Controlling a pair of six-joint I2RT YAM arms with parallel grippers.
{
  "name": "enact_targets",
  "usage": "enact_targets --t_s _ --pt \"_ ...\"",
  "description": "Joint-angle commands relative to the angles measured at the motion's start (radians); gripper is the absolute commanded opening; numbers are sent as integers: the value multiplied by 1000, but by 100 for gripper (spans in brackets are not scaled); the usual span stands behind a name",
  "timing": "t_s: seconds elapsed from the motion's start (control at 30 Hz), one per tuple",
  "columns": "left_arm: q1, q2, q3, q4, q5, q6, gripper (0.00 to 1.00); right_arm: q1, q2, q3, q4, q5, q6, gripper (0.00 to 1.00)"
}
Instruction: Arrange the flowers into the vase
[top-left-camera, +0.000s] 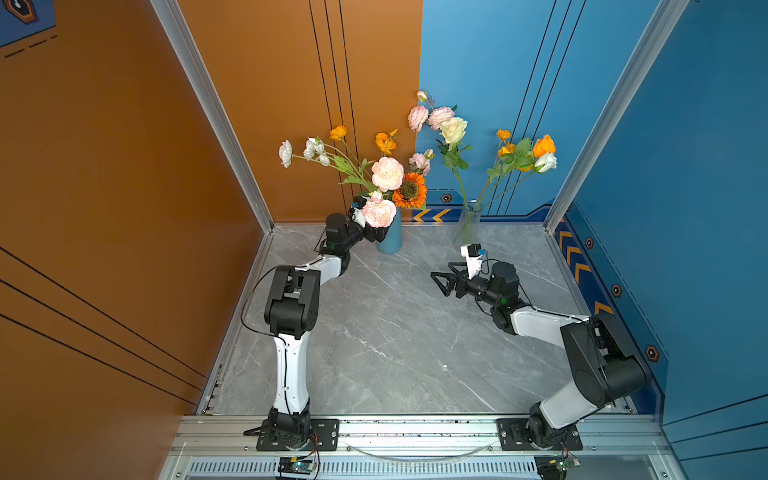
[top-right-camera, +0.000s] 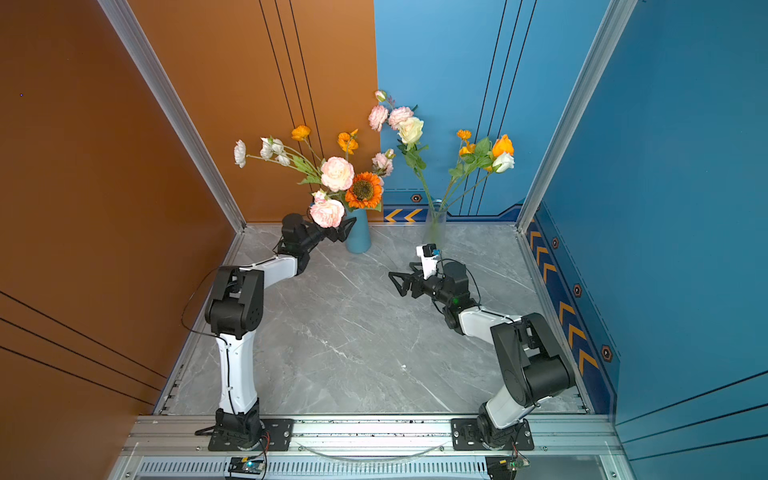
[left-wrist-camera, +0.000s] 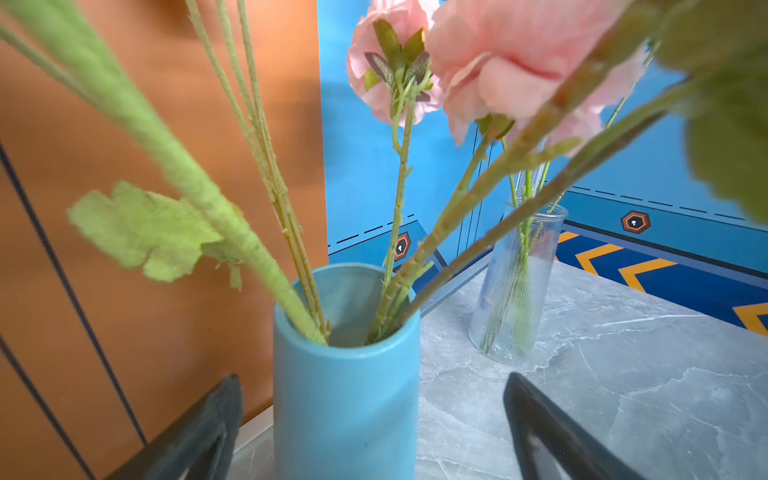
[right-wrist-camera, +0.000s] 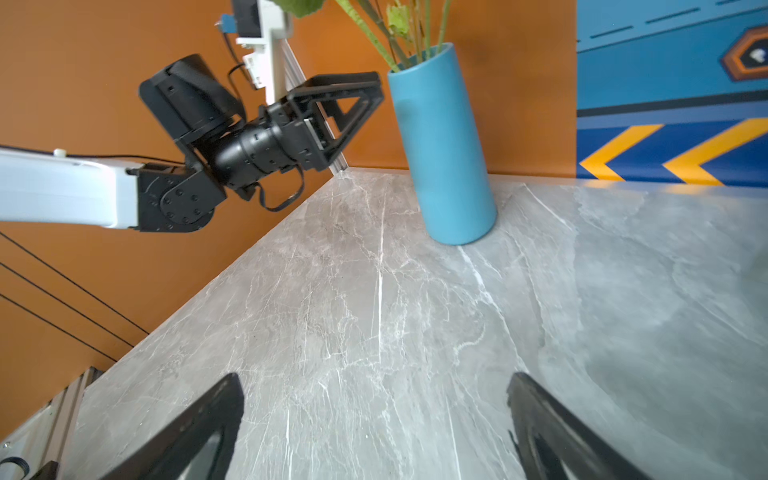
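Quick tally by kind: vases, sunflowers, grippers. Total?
Vases: 2, blue vase and clear glass vase
Sunflowers: 1, sunflower
Grippers: 2, left gripper and right gripper
Total: 5

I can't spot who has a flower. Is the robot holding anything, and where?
Nothing is held. The left gripper is open beside the blue vase, not touching it; the right gripper is open above the table.

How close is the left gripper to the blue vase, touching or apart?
Apart. In the left wrist view the blue vase shows between the fingers of the open left gripper, with wall and table visible either side of it.
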Motion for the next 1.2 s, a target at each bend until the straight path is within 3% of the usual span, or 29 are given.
enact_targets --t_s 0.0,0.07,0.23,0.37,0.5,0.67,0.77,0.9,1.07,1.17 --pt "16 -107 -122 149 -21 -70 98 -30 -73 -15 -8 -1 62 100" --pt "16 -182 -227 176 -68 -80 98 -31 -127 -1 -146 42 18 100" --pt "4 -431 -555 161 -324 -76 98 -14 -261 47 -515 167 -107 100" --pt "3 -664 -710 -109 -536 -2 98 0 -367 36 -682 297 -159 100" --pt "-14 -894 -797 -460 -839 77 98 1 -431 34 -835 478 -161 100" --pt "-3 -1070 -982 -540 -1075 87 98 -22 -503 -38 -890 639 -68 100" --pt "1 -1066 -1060 -507 -1101 88 98 -41 -563 -90 -893 676 -40 100" --pt "15 -968 -1115 -364 -1049 106 98 -47 -672 -127 -905 766 -110 100" --pt "50 -825 -1043 -292 -1024 119 98 -55 -796 -237 -795 921 -247 100" --pt "61 -750 -1007 -230 -991 126 98 -74 -820 -309 -706 951 -262 100"
